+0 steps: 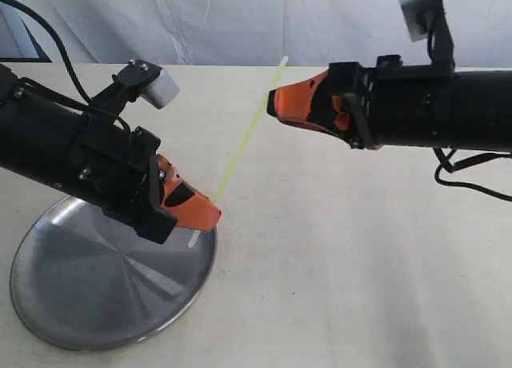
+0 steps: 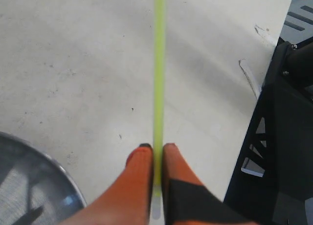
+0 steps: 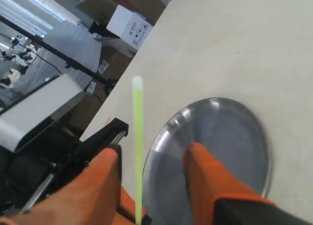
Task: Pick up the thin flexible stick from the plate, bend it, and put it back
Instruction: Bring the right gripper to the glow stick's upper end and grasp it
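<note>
Left gripper (image 1: 210, 212): nearest, over the plate (image 1: 96, 296) rim. The left wrist view shows its orange fingers (image 2: 139, 159) pinching the thin flexible stick (image 2: 159, 78) near its lower end.
Stick: straight, held clear of the plate, slanting up and away.
Right gripper (image 1: 276, 104): at the stick's upper end. Only the right wrist view shows its fingers (image 3: 198, 159) spread, with the stick between them and touching neither.

Bench (image 1: 344, 248) has a pale cream, matte top; the left wrist view shows a few small dark specks on it. The plate (image 1: 88, 304) lies flat on it, at lower left of the exterior view: round, shiny steel, low rim, radial reflections. Near the bench edge are 2 short white strips (image 2: 248, 77), approx. parallel, stuck on the surface.
</note>
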You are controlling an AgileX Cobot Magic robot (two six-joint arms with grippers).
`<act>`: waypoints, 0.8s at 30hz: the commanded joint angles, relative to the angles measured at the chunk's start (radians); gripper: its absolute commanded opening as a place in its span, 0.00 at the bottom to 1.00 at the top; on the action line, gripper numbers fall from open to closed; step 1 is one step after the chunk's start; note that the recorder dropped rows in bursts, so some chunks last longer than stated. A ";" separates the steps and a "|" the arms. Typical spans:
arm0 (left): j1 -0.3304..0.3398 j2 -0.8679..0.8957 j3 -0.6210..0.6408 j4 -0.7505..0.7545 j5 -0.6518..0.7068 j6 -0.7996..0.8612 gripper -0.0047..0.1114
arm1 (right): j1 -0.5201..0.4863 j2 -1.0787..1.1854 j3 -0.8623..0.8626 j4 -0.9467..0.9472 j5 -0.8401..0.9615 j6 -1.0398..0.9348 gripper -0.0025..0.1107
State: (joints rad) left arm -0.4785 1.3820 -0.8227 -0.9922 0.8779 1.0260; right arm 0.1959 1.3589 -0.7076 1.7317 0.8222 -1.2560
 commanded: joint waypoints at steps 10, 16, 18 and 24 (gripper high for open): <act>-0.005 -0.008 0.001 -0.023 -0.003 0.027 0.04 | 0.063 0.033 -0.107 0.013 -0.125 -0.031 0.39; -0.005 -0.008 0.001 -0.024 -0.007 0.032 0.04 | 0.091 0.072 -0.107 0.013 -0.128 -0.031 0.23; -0.005 -0.008 0.001 -0.024 -0.007 0.032 0.04 | 0.110 0.089 -0.107 0.013 -0.130 -0.031 0.10; -0.005 -0.008 0.001 -0.024 0.000 0.032 0.04 | 0.135 0.114 -0.107 0.013 -0.178 -0.038 0.01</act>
State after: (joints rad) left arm -0.4785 1.3820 -0.8181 -0.9861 0.8761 1.0513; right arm 0.3225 1.4624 -0.8139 1.7598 0.6856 -1.2759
